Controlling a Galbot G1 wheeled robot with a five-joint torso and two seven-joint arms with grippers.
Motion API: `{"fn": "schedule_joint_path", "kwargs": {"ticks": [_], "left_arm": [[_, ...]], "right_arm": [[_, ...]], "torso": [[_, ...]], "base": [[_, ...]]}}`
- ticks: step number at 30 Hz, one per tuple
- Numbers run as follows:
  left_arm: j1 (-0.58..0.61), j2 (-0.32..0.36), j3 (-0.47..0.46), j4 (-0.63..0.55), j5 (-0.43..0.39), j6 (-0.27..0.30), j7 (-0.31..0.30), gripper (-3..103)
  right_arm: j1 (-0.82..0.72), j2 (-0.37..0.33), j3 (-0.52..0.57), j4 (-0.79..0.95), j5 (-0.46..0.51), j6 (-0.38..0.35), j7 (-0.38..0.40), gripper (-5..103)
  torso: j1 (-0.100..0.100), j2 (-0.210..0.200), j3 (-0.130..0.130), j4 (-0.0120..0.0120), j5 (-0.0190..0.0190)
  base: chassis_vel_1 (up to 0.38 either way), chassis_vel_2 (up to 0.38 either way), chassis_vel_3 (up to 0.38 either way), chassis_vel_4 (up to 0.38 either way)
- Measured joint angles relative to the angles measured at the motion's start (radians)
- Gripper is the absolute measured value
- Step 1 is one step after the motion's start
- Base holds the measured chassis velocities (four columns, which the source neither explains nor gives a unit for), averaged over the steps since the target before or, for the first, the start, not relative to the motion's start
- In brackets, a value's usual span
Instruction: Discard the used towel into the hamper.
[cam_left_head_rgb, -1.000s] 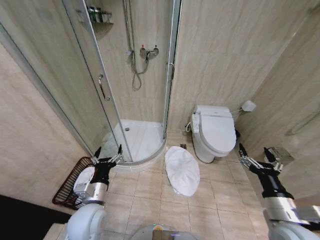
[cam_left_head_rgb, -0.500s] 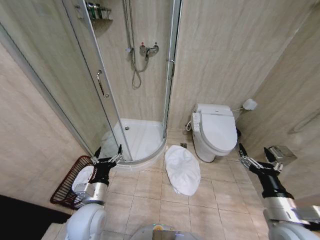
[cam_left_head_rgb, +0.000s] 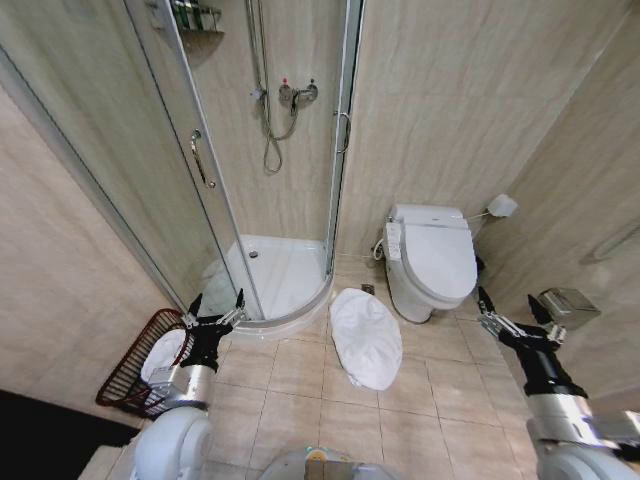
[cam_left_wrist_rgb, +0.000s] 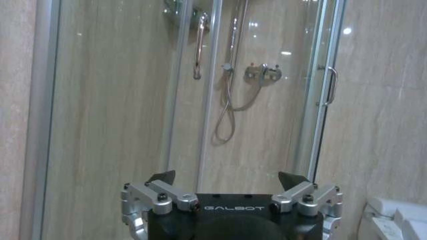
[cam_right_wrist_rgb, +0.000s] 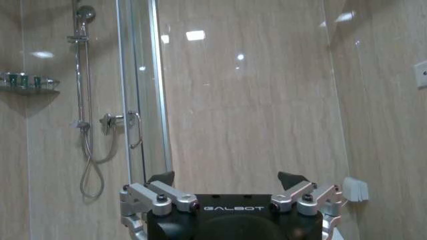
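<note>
Ahead of both your grippers stands the shower enclosure (cam_left_head_rgb: 250, 170), with the toilet (cam_left_head_rgb: 435, 260) to its right; between the two sets of jaws, on the floor tiles, lies the white towel (cam_left_head_rgb: 366, 338); your left gripper (cam_left_head_rgb: 215, 305) hovers jaws spread wide, the hamper (cam_left_head_rgb: 125, 370) just beside and below it, white cloth inside; your right gripper (cam_left_head_rgb: 508, 305) hangs equally wide open, well right of the towel.

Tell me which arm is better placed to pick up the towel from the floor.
Probably the left. The towel lies between both open grippers, but the left gripper seems slightly nearer and hangs beside the hamper, so the carry would be short. The right gripper is on the toilet side.
</note>
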Motion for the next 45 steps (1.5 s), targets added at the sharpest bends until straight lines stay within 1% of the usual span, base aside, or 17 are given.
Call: {"fn": "schedule_joint_path", "kwargs": {"ticks": [1,9,14,17,20,24,25,30,35,45], "left_arm": [[0.0,0.0,0.0,0.0,0.0,0.0,0.0,100],[0.0,0.0,0.0,0.0,0.0,0.0,0.0,100],[0.0,0.0,0.0,0.0,0.0,0.0,0.0,100],[0.0,0.0,0.0,0.0,0.0,0.0,0.0,100],[0.0,0.0,0.0,0.0,0.0,0.0,0.0,100],[0.0,0.0,0.0,0.0,0.0,0.0,0.0,100],[0.0,0.0,0.0,0.0,0.0,0.0,0.0,100],[0.0,0.0,0.0,0.0,0.0,0.0,0.0,100],[0.0,0.0,0.0,0.0,0.0,0.0,0.0,100],[0.0,0.0,0.0,0.0,0.0,0.0,0.0,100]], "right_arm": [[0.0,0.0,0.0,0.0,0.0,0.0,0.0,100],[0.0,0.0,0.0,0.0,0.0,0.0,0.0,100],[0.0,0.0,0.0,0.0,0.0,0.0,0.0,100],[0.0,0.0,0.0,0.0,0.0,0.0,0.0,100],[0.0,0.0,0.0,0.0,0.0,0.0,0.0,100],[0.0,0.0,0.0,0.0,0.0,0.0,0.0,100],[0.0,0.0,0.0,0.0,0.0,0.0,0.0,100],[0.0,0.0,0.0,0.0,0.0,0.0,0.0,100],[0.0,0.0,0.0,0.0,0.0,0.0,0.0,100],[0.0,0.0,0.0,0.0,0.0,0.0,0.0,100]], "torso": [[0.0,0.0,0.0,0.0,0.0],[-0.021,-0.047,-0.026,0.0,0.0],[-0.027,-0.062,-0.035,0.0,0.0],[-0.037,-0.083,-0.046,0.0,0.0],[-0.042,-0.092,-0.051,0.0,0.0],[-0.051,-0.113,-0.062,0.0,0.0],[-0.056,-0.124,-0.068,0.0,0.0],[-0.064,-0.143,-0.079,0.0,0.0],[-0.076,-0.171,-0.095,0.0,0.0],[-0.093,-0.209,-0.116,0.0,0.0]], "base": [[0.0,0.0,0.0,0.0],[0.0,0.0,0.0,0.0],[0.0,0.0,0.0,0.0],[0.0,0.0,0.0,0.0],[0.0,0.0,0.0,0.0],[0.0,0.0,0.0,0.0],[0.0,0.0,0.0,0.0],[0.0,0.0,0.0,0.0],[0.0,0.0,0.0,0.0],[0.0,0.0,0.0,0.0]]}}
